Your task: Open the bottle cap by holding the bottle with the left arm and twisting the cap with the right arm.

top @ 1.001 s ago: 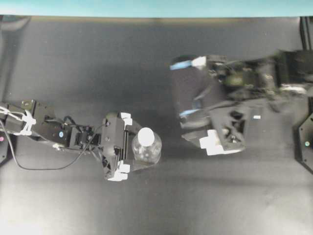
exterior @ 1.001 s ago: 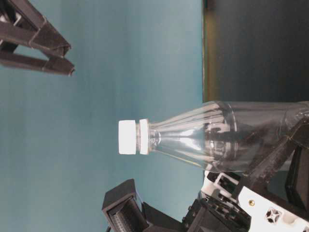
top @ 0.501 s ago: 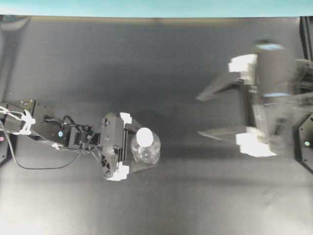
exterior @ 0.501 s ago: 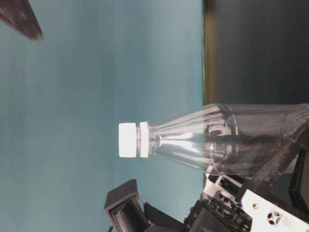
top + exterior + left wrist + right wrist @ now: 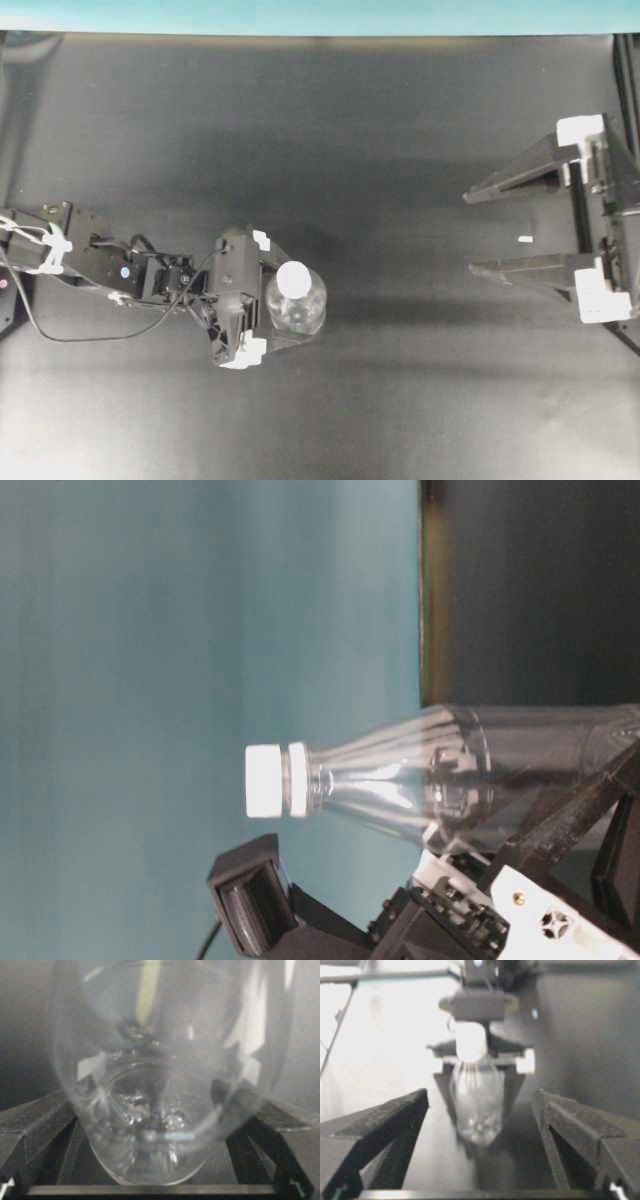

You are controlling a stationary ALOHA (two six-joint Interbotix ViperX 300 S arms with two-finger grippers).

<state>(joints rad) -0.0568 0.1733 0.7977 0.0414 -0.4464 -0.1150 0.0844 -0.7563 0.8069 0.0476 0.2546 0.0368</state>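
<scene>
Neither step looks done to me: the small white round cap (image 5: 294,278) sits on the clear plastic bottle (image 5: 296,302); my left hand (image 5: 262,295) is spread around its body, my right hand (image 5: 500,232) spread, well apart.

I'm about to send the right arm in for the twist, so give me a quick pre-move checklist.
1. Bottle upright: ok.
2. Cap on and exposed: ok.
3. Left gripper firm on bottle: cannot tell; its fingers flank the body.
4. Right gripper open and empty: ok.
5. Right gripper at cap: not ok; it is far off to the right in the overhead view.
</scene>
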